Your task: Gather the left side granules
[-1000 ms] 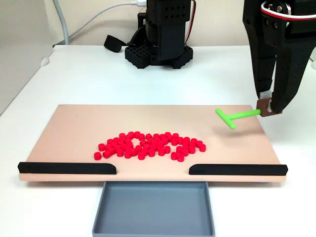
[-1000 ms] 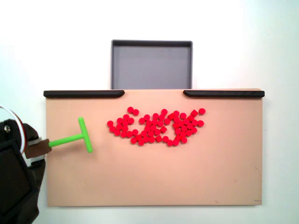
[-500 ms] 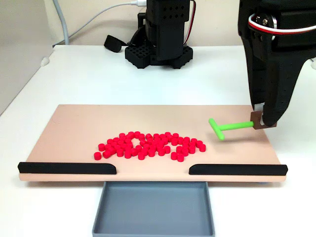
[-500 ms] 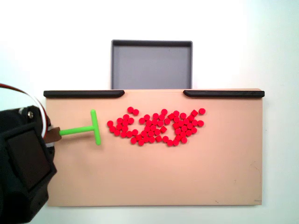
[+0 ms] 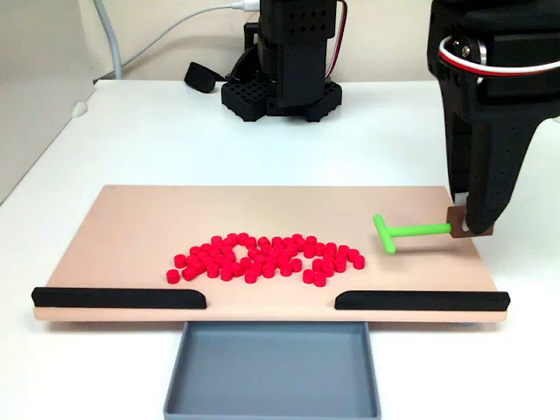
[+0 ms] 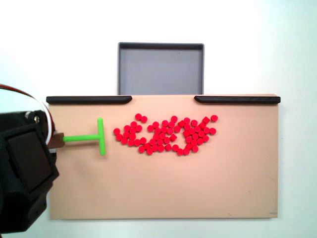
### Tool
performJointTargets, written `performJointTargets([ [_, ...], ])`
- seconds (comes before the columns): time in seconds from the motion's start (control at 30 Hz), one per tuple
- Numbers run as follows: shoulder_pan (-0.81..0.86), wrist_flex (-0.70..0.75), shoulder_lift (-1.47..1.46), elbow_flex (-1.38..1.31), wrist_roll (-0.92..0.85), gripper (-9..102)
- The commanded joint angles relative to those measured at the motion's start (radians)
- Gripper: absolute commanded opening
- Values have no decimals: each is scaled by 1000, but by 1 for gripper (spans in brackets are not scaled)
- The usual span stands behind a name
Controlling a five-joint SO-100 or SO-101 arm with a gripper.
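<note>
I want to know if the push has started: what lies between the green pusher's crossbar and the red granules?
Bare board: in both fixed views the pusher tool stands apart from the granules, untouched.

A white table (image 5: 157, 140) (evenly lit) meets a pale wall (image 5: 175, 26).
</note>
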Motion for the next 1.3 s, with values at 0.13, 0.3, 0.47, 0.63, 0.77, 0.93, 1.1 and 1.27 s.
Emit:
performJointTargets([
  [0.13, 0, 3, -8, -31, 6, 0],
  [0.3, 2, 3, -18, -31, -8, 0],
  [0.47, 5, -6, -29, -32, -11, 0],
  [0.63, 5, -8, -40, -40, -12, 0],
  [0.77, 6, -9, -52, -51, -11, 0],
  [0.93, 6, -9, -61, -58, -11, 0],
  [1.1, 9, -9, -71, -58, -20, 0],
  [1.27, 11, -9, -81, -58, -26, 0],
])
